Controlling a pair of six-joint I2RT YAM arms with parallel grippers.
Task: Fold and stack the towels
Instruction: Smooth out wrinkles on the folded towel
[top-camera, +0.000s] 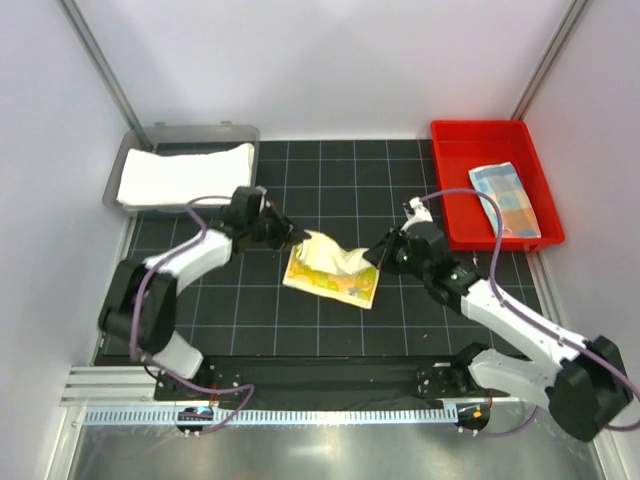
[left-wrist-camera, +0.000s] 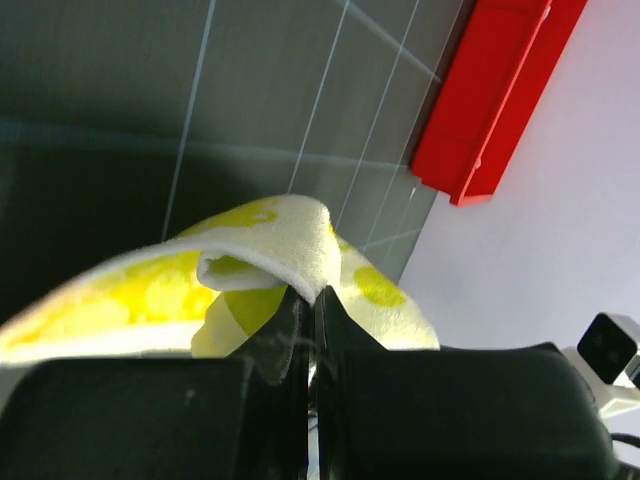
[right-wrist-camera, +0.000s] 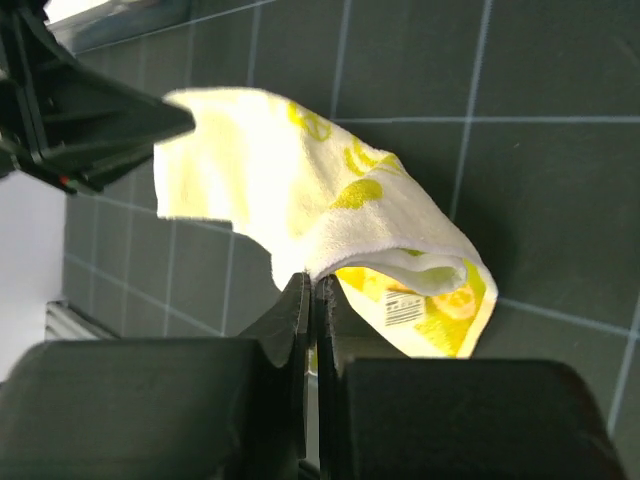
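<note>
The left gripper (top-camera: 297, 238) clamps the yellow towel (top-camera: 332, 270) at its left edge, the right gripper (top-camera: 374, 253) at its right edge. Towel sags between them.

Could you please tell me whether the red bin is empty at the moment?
No, a folded light-blue towel lies inside the red bin.

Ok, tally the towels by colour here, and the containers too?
white towel: 1
yellow patterned towel: 1
light-blue patterned towel: 1
grey tray: 1
red bin: 1
Total: 5 (3 towels, 2 containers)
</note>
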